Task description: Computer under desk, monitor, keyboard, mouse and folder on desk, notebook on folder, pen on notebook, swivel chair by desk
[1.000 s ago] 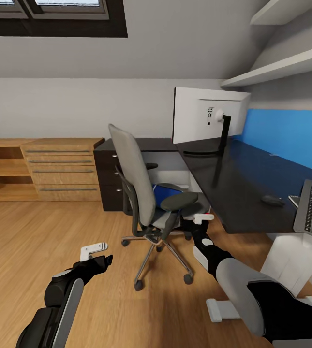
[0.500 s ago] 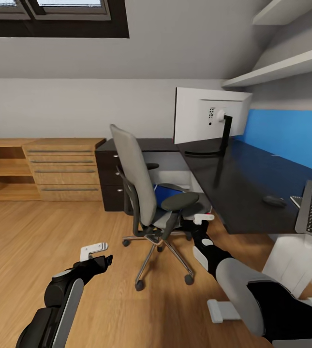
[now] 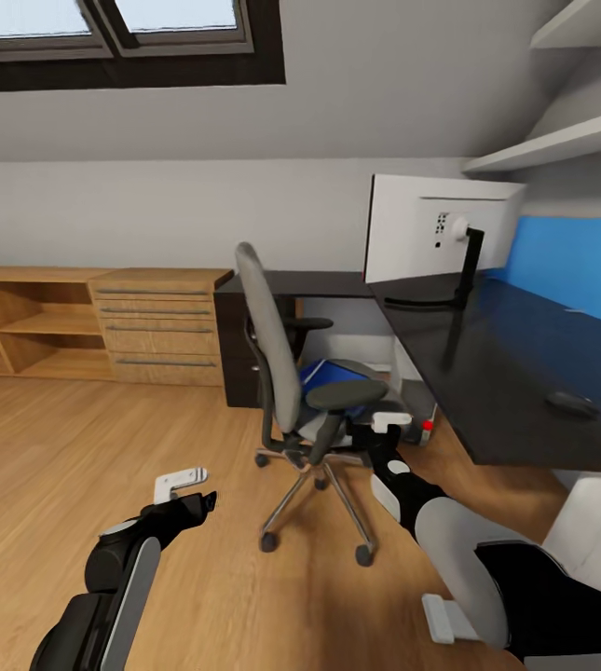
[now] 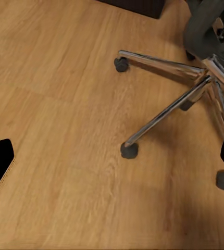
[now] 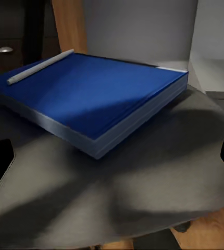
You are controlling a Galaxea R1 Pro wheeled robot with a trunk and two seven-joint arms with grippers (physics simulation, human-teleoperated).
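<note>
- The folder (image 5: 91,99) is a flat bright blue rectangle with pale page edges, lying on the grey seat of the swivel chair (image 3: 286,373) at the head view's centre.
- A thin white stick (image 5: 39,66) lies along the folder's far edge.
- The right gripper (image 3: 386,424) reaches toward the seat, fingers spread apart.
- The left gripper (image 3: 185,485) hangs over the wood floor (image 4: 54,104), lower left, fingers apart.

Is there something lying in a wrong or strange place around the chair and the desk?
Yes. The blue folder lies on the swivel chair's grey seat, not on the desk, and a thin white pen rests on the folder's far edge. The right claw is close to the seat, open.
</note>
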